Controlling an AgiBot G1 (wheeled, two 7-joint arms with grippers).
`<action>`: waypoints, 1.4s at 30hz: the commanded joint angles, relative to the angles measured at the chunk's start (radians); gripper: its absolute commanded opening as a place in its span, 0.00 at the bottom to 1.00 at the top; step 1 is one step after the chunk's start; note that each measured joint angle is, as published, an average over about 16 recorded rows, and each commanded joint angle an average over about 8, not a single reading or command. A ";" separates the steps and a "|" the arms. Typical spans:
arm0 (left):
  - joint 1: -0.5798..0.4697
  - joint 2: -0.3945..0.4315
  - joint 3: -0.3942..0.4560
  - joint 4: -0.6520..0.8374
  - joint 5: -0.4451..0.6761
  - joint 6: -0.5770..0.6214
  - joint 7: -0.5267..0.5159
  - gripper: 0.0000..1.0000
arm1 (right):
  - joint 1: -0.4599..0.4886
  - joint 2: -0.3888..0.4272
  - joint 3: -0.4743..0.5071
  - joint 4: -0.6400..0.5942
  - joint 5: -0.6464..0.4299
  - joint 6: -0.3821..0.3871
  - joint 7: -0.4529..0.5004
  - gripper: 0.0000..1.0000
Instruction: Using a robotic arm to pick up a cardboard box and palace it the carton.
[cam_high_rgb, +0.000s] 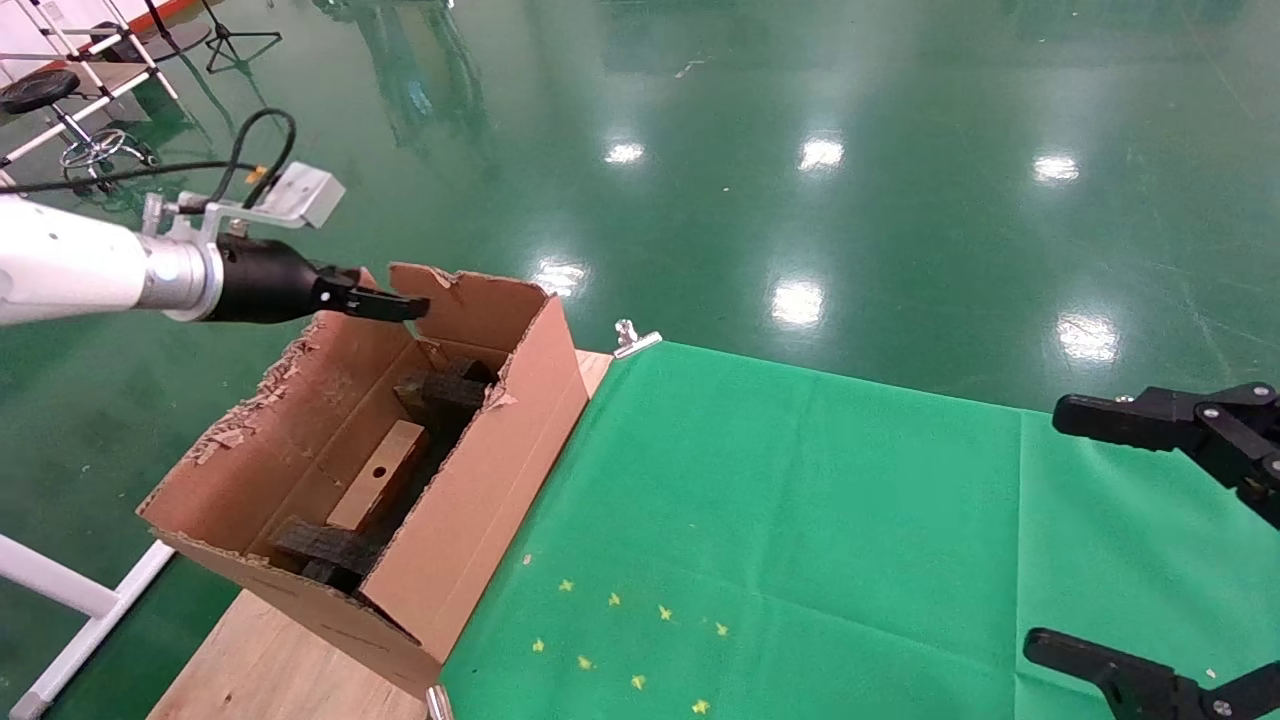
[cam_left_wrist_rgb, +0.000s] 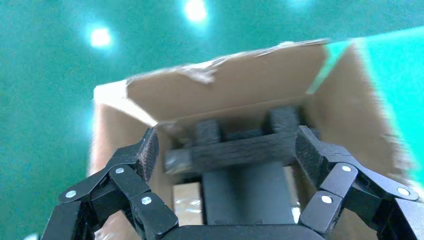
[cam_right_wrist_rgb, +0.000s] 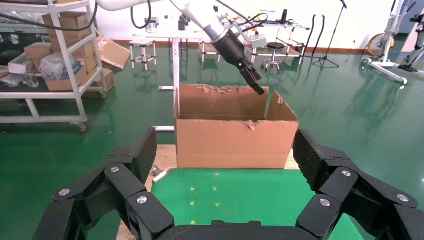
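Spread wide and holding nothing, the white robotic arm's black left gripper (cam_high_rgb: 400, 305) hovers over the far rim of the large torn brown carton (cam_high_rgb: 500, 470), inside which the small taped cardboard box (cam_high_rgb: 380, 487) lies between black foam pieces (cam_high_rgb: 325, 548), while the black right gripper (cam_high_rgb: 1120, 530) waits open, well apart from the carton.

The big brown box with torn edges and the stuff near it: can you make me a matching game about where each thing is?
Things:
1. small brown taped cardboard box with a round hole
2. large brown torn-rimmed carton
3. left gripper with black linked fingers
4. right gripper, all black

Places:
A. above the carton's far rim
B. on the wooden table edge, beside the green cloth
C. lying inside the carton, between black foam pieces
D. over the green cloth, open

Pairs: 1-C, 2-B, 3-A, 4-D
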 joint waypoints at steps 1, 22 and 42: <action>-0.002 -0.016 -0.005 -0.045 -0.013 0.039 -0.001 1.00 | 0.000 0.000 0.000 0.000 0.000 0.000 0.000 1.00; 0.120 -0.038 -0.078 -0.200 -0.184 0.114 0.064 1.00 | 0.000 0.000 0.000 0.000 0.000 0.000 0.000 1.00; 0.353 -0.084 -0.223 -0.516 -0.520 0.269 0.192 1.00 | 0.000 0.000 -0.001 -0.001 0.001 0.000 0.000 1.00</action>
